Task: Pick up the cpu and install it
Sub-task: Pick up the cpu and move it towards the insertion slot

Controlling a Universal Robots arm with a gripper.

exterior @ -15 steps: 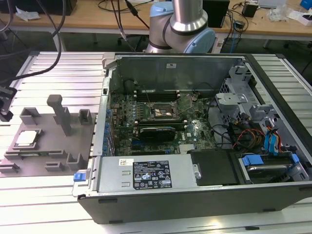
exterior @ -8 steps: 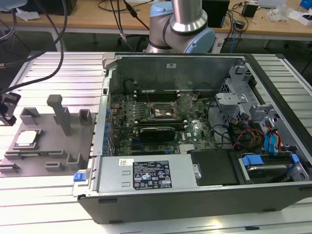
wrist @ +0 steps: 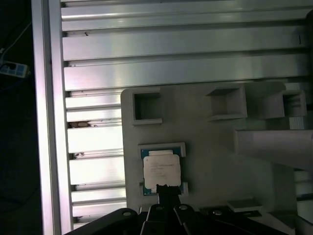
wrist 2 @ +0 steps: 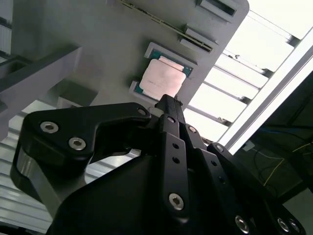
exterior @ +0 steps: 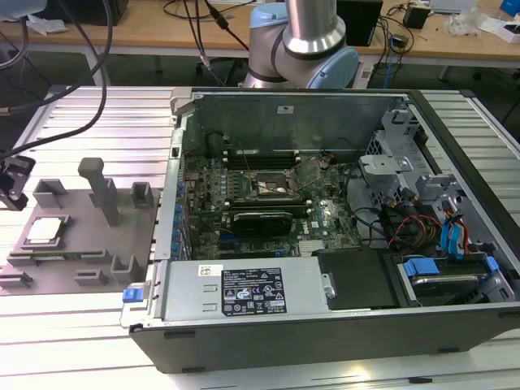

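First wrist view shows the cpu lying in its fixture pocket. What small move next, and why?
Probably ease the gripper straight down toward the cpu. It lies flat in the grey fixture, not yet gripped, and in both wrist views the gripper's tip hangs at its edge, so the approach looks roughly lined up.

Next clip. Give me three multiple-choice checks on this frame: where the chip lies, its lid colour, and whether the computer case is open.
1. The chip lies: A. in the socket; B. on the grey fixture; C. on a desk.
2. Its lid is: A. black; B. blue; C. silvery-white.
3. The computer case is: A. open, lying on its side; B. closed; C. upright.
Answers: B, it sits in a fixture recess in the first wrist view; C, the lid looks pale and metallic; A, the circuit board shows inside.
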